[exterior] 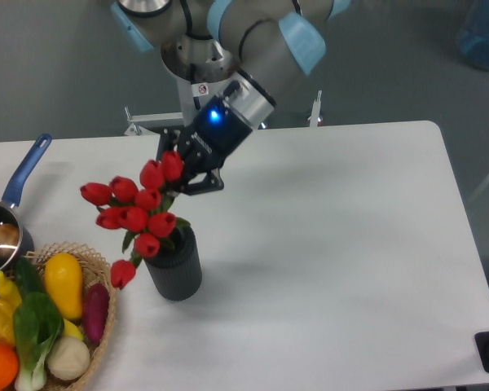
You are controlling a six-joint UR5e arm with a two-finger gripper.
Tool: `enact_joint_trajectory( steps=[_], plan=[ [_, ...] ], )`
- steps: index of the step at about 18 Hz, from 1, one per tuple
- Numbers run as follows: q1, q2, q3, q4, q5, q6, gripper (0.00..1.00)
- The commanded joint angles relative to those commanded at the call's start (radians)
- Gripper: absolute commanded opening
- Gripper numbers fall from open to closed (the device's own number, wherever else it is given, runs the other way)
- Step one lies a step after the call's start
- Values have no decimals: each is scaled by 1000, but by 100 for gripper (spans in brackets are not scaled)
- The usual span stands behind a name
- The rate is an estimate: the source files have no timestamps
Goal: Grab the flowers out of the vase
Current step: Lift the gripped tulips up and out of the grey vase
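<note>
Right now the bunch of red tulip buds with green leaves (pixel 138 213) stands in the dark grey ribbed cylindrical vase (pixel 176 270) on the white desk (pixel 326 244). Just above the vase, the black gripper (pixel 182 167) touches the topmost buds; I cannot tell how wide its jaws stand.

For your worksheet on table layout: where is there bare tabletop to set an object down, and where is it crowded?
Bare: the white table right of the dark grey ribbed vase, out to its right edge. Crowded: the left end, with red tulip flowers, wicker vegetable basket, blue-handled metal saucepan, and the tool above the blooms.
</note>
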Motion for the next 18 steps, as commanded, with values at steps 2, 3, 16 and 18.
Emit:
enact_joint_trajectory(
  steps=[2, 3, 16, 18],
  plan=[
    [5, 29, 21, 2, -9, -41, 0],
    [11, 38, 29, 3, -17, -55, 0],
    [264, 52, 100, -2, -22, -123, 0],
    [294, 43, 95, -6, -3, -124, 0]
  ],
)
